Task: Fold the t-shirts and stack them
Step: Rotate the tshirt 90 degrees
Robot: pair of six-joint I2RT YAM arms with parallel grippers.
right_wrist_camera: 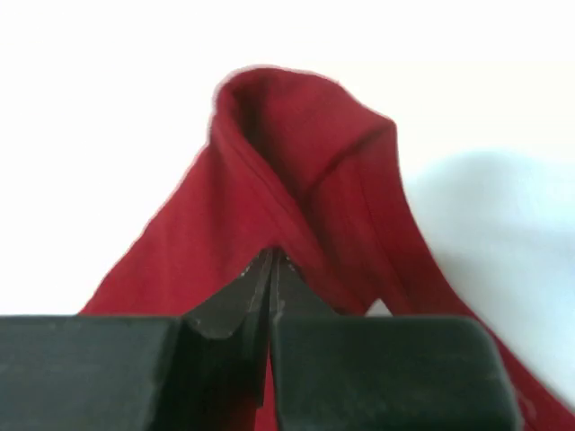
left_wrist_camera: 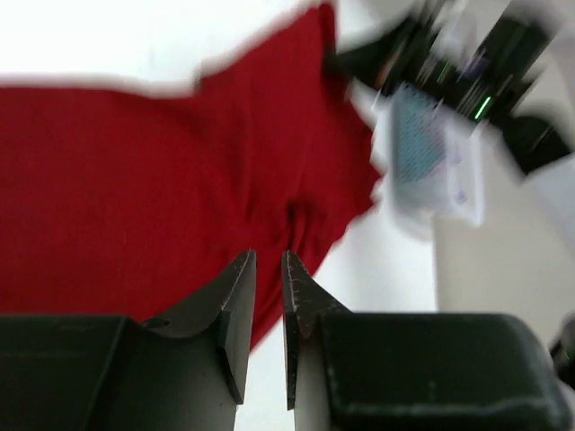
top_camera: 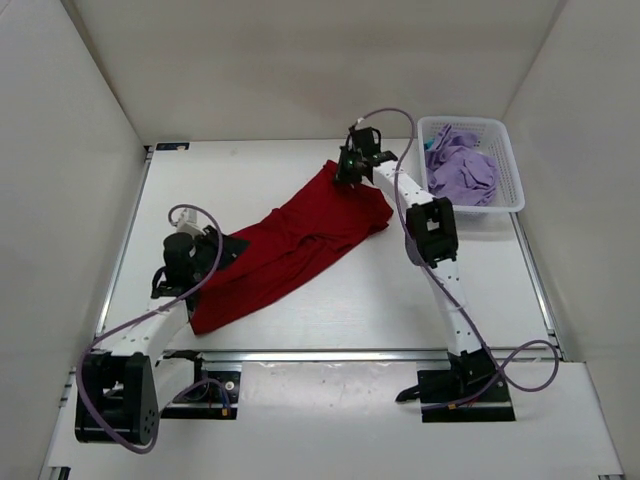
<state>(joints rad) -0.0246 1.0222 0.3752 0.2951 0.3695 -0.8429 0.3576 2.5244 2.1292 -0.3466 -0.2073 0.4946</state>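
Observation:
A deep red t-shirt lies stretched in a diagonal band across the table, from near left to far right. My right gripper is at its far right corner, shut on the cloth. In the right wrist view the red t-shirt rises as a tented fold just beyond the closed tips of the right gripper. My left gripper hovers at the shirt's left edge. Its jaws stand a narrow gap apart with nothing between them, above the red t-shirt. A lavender t-shirt lies crumpled in the basket.
The white mesh basket stands at the far right of the table, close behind the right arm's elbow. White walls enclose the table on three sides. The right arm shows blurred at the upper right of the left wrist view.

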